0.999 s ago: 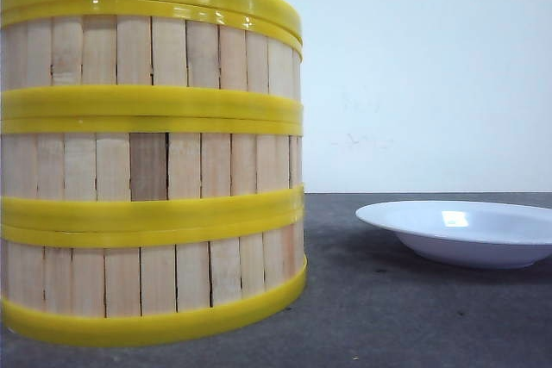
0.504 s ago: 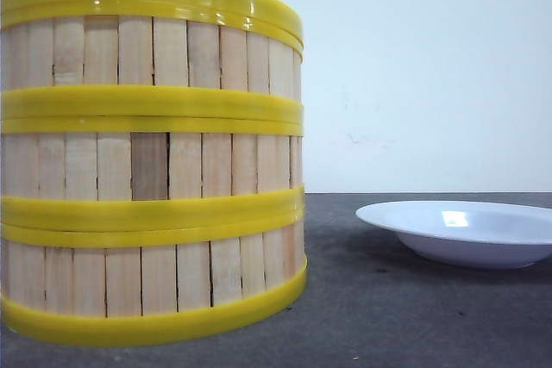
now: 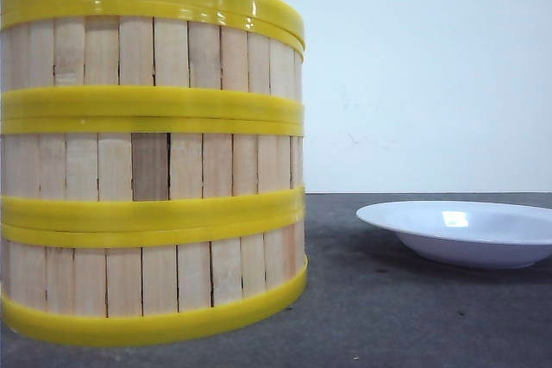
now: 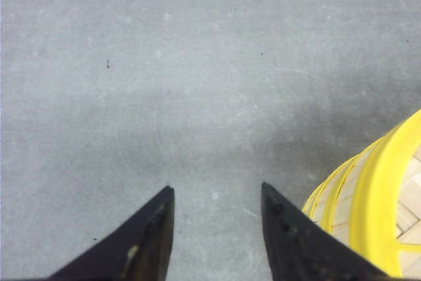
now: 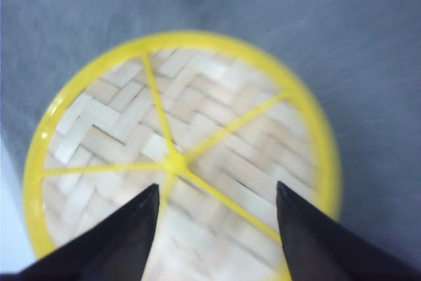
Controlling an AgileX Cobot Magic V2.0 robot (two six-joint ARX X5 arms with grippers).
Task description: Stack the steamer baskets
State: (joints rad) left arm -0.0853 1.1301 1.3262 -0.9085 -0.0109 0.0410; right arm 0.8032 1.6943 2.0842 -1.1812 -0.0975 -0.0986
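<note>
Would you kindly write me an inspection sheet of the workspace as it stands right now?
Surface: grey table, matte, with a few small specks.
Job's things: three steamer baskets stand in one upright stack; the yellow rims sit slightly uneven. Right wrist view shows the closed top basket, woven lid with yellow spokes, its inside hidden.
Clutter: white plate to the right of the stack, apart from it, nothing visible on it.
Grippers: left gripper open over bare table beside the stack, holding nothing; right gripper open above the top basket, holding nothing.
Cables: nothing seen.
Surroundings: plain pale wall behind the table.
</note>
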